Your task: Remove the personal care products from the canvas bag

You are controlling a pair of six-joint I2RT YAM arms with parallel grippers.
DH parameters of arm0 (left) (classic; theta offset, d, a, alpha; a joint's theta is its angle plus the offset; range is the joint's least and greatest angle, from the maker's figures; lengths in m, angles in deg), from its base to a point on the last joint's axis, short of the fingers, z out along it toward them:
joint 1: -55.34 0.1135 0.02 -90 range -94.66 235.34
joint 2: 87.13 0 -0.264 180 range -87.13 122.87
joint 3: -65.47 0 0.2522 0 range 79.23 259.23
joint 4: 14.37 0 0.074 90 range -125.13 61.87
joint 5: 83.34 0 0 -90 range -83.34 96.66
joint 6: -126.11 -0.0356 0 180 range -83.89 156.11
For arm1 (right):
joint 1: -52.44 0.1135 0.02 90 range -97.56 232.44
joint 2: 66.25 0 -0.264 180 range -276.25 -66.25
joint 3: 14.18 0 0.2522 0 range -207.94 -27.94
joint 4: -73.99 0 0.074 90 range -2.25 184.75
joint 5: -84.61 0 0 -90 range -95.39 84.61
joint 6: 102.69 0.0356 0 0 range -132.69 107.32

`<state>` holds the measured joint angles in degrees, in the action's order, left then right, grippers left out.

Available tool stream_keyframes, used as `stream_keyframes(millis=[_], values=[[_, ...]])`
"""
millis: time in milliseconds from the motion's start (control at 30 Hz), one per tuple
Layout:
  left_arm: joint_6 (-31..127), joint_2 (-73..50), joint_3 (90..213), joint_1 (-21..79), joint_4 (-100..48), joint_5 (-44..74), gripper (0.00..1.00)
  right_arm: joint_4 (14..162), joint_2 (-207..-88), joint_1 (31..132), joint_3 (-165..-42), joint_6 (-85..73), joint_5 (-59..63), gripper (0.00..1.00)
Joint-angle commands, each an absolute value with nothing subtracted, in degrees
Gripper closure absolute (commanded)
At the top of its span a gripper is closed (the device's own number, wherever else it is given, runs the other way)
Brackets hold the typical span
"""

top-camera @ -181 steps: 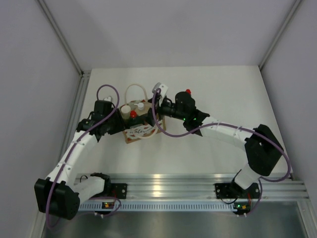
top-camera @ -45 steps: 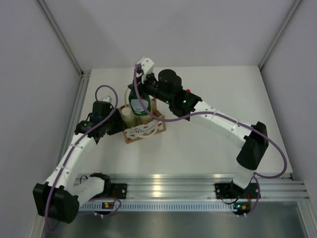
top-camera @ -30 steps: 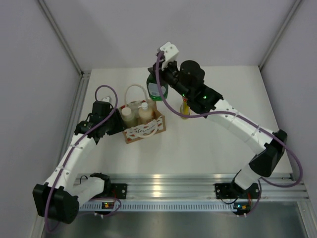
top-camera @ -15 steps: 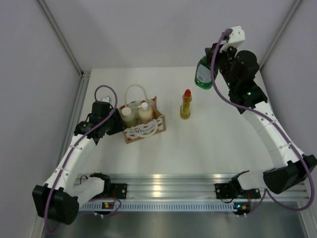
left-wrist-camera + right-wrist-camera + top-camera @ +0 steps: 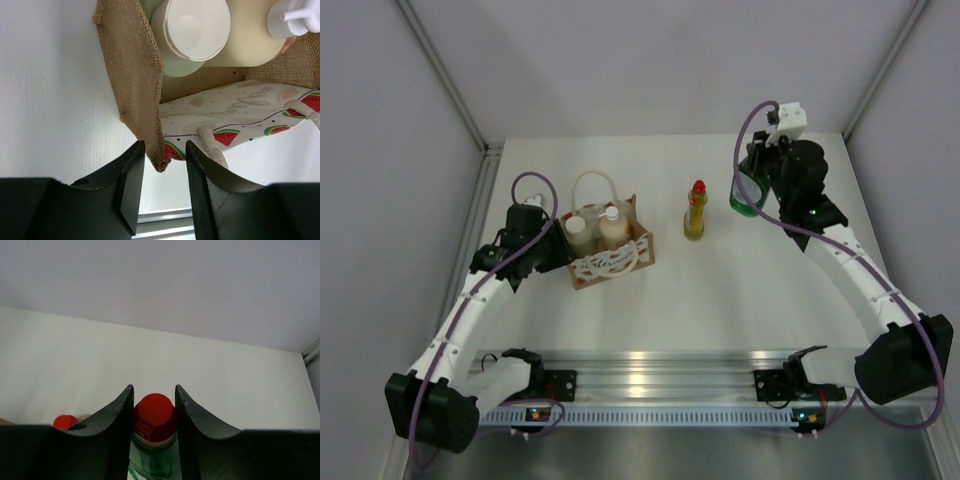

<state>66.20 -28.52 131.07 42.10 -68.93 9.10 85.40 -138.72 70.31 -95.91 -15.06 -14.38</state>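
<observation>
While your left gripper (image 5: pixel 163 150) is open at a corner of the canvas bag (image 5: pixel 610 265) on the worktop's left half, note the green bottle (image 5: pixel 747 198) is held upright near the far-right corner, right of the yellow bottle (image 5: pixel 694 218), its neck clamped by the right gripper (image 5: pixel 154 392), base pointing down.

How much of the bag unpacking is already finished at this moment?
Done: the slim yellow bottle with red cap stands on the table. In hand: the right fingers grip the flat dark green bottle with red cap. To do: the cream pump bottle and pale olive-grey cylinder with white cap sit inside the tan canvas bag.
</observation>
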Motion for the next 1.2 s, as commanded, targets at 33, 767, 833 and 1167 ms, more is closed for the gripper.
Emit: stream_keyframes(millis=[33, 767, 833, 1167], values=[[66.1, -29.7, 130.2, 41.5, -68.6, 8.8, 0.57, 64.6, -134.6, 69.3, -90.7, -16.7, -12.3, 1.00], [66.1, -29.7, 130.2, 41.3, -68.6, 9.1, 0.57, 42.7, -147.9, 65.4, -78.2, -15.5, -5.7, 1.00], [66.0, -29.5, 130.3, 41.2, -68.6, 9.3, 0.57, 42.3, -148.7, 65.3, -77.6, -15.8, -5.7, 1.00], [66.0, -29.1, 130.3, 41.1, -68.6, 8.9, 0.57, 44.8, -147.5, 65.4, -75.3, -16.3, -3.0, 0.44]])
